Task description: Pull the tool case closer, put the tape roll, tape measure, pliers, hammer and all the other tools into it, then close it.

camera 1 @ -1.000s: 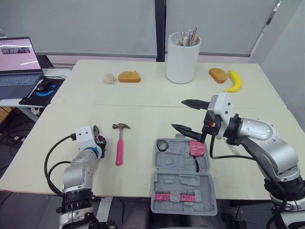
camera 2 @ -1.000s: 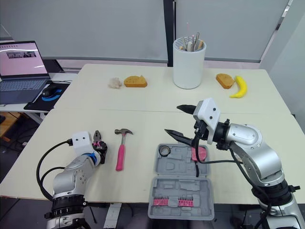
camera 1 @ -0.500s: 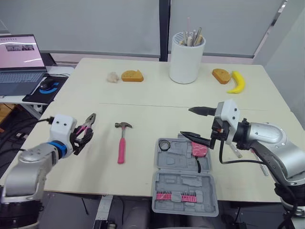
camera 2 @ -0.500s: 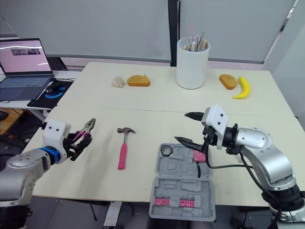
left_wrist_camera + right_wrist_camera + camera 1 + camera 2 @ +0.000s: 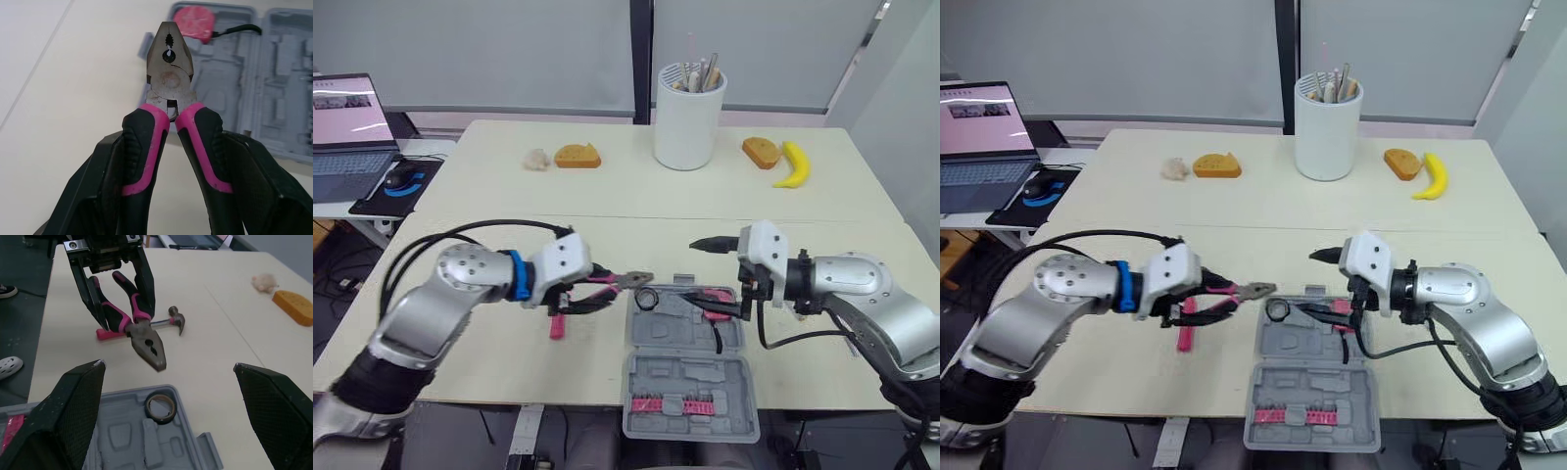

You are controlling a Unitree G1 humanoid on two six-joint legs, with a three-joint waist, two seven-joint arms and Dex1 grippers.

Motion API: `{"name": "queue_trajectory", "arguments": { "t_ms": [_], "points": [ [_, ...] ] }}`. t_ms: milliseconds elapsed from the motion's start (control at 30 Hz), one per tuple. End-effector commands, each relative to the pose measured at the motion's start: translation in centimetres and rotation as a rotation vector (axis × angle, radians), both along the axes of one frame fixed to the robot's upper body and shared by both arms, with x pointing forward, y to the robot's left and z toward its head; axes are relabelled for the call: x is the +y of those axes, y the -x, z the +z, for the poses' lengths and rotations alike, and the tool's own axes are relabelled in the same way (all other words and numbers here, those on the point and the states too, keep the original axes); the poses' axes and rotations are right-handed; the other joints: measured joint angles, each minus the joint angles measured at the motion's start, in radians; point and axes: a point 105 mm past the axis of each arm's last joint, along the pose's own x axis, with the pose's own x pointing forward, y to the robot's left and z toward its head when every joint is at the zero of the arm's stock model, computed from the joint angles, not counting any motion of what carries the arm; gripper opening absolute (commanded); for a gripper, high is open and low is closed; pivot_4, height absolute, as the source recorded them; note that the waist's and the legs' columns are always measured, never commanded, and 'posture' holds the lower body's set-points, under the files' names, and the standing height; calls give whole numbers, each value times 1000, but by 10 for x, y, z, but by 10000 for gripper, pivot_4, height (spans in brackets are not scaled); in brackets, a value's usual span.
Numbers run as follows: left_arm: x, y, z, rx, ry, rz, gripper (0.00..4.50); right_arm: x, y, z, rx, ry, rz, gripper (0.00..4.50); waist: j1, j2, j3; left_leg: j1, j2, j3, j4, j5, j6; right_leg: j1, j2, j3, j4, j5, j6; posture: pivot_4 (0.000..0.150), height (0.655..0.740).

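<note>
The grey tool case point(image 5: 690, 377) lies open near the table's front edge. In it are a black tape roll point(image 5: 647, 297) and a pink tape measure point(image 5: 717, 299). My left gripper point(image 5: 590, 292) is shut on the pink-handled pliers point(image 5: 632, 282), held tilted downward well above the table with the head at the case's left rim. Seen from the left wrist, the pliers point(image 5: 168, 83) point at the case point(image 5: 279, 93). The pink hammer point(image 5: 556, 327) lies on the table, partly hidden behind that gripper. My right gripper point(image 5: 713, 279) hangs open over the case's right half, holding nothing.
At the back stand a white cup of utensils point(image 5: 688, 119), two bread-like pieces point(image 5: 578, 157) point(image 5: 761, 152), a banana point(image 5: 793, 166) and a small crumpled ball point(image 5: 538, 160). A laptop point(image 5: 342, 127) and mouse point(image 5: 401, 176) sit on a side table at far left.
My left arm has lifted the pliers from the table's left side and carried them right, up to the case. The right gripper stayed open and dropped slightly. The camera has shifted.
</note>
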Motion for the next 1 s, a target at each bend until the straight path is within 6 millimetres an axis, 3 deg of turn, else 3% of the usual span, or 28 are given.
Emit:
{"name": "queue_trajectory", "arguments": {
  "t_ms": [33, 267, 500, 867, 1000],
  "points": [
    [-20, -10, 7, -73, -26, -80, 26053, 12, 3, 1, -66, 64, 46, 45000, 0, 0, 0, 0, 0, -1, 0, 0, 0, 0, 0, -1, 0, 0, 0, 1500, 7400],
    [-46, -11, 7, -69, -2, -158, 26053, 21, -6, -11, -80, 134, 43, 45000, -6, 0, 0, 0, 0, -1, 1, 0, 0, 0, 1, 0, 1, 0, 1, 1500, 7400],
    [-50, -5, 7, -38, 14, -185, 26053, 26, -15, -19, -102, 197, 50, 45000, -18, 0, 0, 0, 0, -2, 2, 0, 0, 1, 1, -1, 1, 0, 1, 1500, 7400],
    [-48, -4, 6, -38, 14, -178, 26053, 22, -10, -30, -86, 271, 104, 45000, -19, 0, 0, 0, 0, -2, 2, 0, 0, 1, 1, -1, 2, 0, 1, 1500, 7400],
    [-48, -5, 6, -39, 14, -177, 26053, 27, -12, -24, -84, 230, 100, 45000, -19, 0, 0, 0, 0, -2, 2, 0, 0, 1, 1, -1, 2, 0, 1, 1500, 7400]
  ]
}}
